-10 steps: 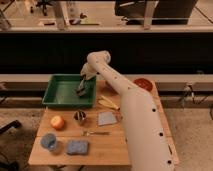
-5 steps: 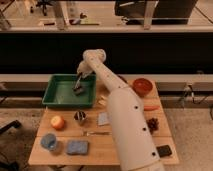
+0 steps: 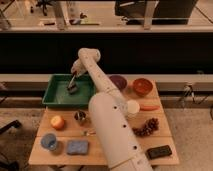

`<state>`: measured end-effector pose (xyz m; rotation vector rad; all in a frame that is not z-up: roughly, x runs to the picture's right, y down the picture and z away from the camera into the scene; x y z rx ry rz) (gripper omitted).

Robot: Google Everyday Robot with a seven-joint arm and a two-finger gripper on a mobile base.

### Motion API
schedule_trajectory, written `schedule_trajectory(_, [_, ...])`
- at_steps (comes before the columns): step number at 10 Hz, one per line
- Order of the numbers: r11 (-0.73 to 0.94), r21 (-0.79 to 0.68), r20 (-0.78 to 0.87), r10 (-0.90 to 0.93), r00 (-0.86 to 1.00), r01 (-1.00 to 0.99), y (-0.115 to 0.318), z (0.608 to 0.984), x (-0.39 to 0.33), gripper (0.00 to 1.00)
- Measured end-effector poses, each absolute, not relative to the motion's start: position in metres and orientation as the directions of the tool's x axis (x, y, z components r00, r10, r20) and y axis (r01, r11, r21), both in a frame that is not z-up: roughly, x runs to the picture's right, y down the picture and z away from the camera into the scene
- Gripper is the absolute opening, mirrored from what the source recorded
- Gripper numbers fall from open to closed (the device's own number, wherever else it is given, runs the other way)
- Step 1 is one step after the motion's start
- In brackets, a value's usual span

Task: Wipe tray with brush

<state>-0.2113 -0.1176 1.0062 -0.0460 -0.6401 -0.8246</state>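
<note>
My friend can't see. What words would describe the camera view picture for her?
The robot's gripper, shut on a small dark brush, holds its bristle head down in a green tray. Nearer the camera on the table are an orange fruit and a blue sponge; a red-orange bowl sits right of the tray.

Single high view behind the arm (image 3: 107, 117) — down on table (image 3: 164, 138), tool (image 3: 75, 79) over far tray (image 3: 56, 93)

tray (image 3: 55, 96): smooth green plastic; table (image 3: 165, 131): matt wood; arm (image 3: 110, 130): glossy white
</note>
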Motion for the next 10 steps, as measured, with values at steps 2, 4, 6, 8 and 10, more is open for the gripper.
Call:
schedule_trajectory(2, [0.686, 0.215, 0.573, -0.665, 0.479, 0.695, -0.108, 0.993, -0.218, 0.00])
schedule_trajectory(4, [0.675, 0.232, 0.606, -0.663, 0.439, 0.700, -0.096, 0.981, -0.235, 0.00])
schedule_trajectory(6, [0.668, 0.232, 0.623, -0.660, 0.420, 0.707, -0.086, 0.976, -0.234, 0.00])
schedule_trajectory(8, [0.660, 0.228, 0.634, -0.658, 0.405, 0.715, -0.074, 0.971, -0.234, 0.00])
schedule_trajectory(10, [0.662, 0.213, 0.627, -0.656, 0.420, 0.718, -0.071, 0.972, -0.219, 0.00])
